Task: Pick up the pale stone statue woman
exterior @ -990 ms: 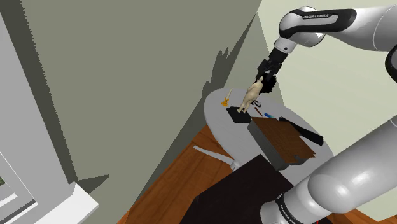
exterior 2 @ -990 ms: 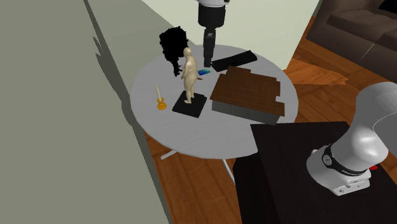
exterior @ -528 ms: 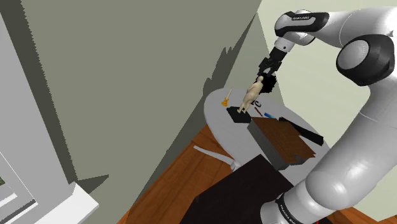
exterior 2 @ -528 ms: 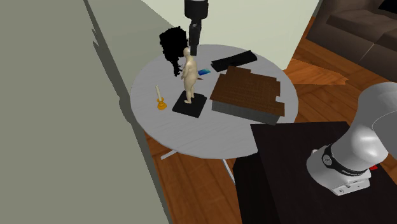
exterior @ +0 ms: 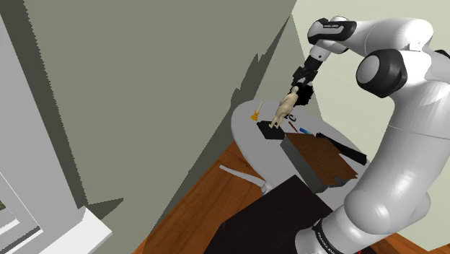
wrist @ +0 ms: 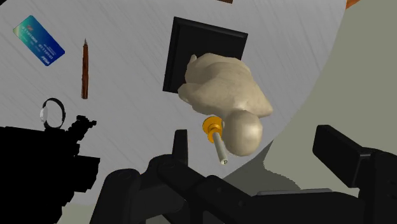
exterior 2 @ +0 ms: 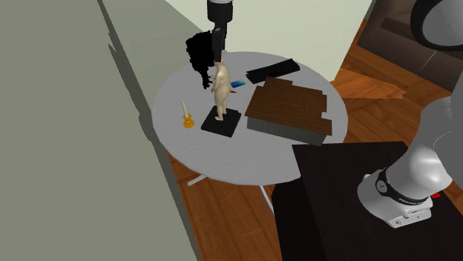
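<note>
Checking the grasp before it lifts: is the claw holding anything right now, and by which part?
Nothing is held. The claw is open, its fingers standing apart on either side of the head of the pale statue, not touching it.

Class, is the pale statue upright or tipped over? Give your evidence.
Upright: the statue stands feet down on its black base, flat on the round table, head topmost.
</note>
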Controlling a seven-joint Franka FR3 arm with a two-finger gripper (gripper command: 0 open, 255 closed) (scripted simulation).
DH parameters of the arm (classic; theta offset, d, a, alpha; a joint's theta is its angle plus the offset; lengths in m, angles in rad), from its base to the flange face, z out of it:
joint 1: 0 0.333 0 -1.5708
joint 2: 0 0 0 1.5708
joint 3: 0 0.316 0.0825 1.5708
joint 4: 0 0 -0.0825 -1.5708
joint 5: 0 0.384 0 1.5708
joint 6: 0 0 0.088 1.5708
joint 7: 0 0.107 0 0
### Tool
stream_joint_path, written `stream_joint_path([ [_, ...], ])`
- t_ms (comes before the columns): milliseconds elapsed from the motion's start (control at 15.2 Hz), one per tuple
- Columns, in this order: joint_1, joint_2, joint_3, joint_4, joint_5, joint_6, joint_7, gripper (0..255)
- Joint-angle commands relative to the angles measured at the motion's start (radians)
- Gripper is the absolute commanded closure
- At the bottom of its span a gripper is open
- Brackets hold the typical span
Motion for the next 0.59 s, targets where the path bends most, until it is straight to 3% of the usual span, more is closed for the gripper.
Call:
stream_joint_path([
  [0,0.003,-0.001,0.001,-0.032,0.001,0.031,-0.004,0],
  [264,0.006,0.000,0.002,-0.064,0.003,0.064,-0.008,0],
  [330,0.005,0.003,0.002,-0.060,0.004,0.062,-0.007,255],
  [528,0.006,0.001,0.002,-0.062,0.003,0.063,-0.007,255],
])
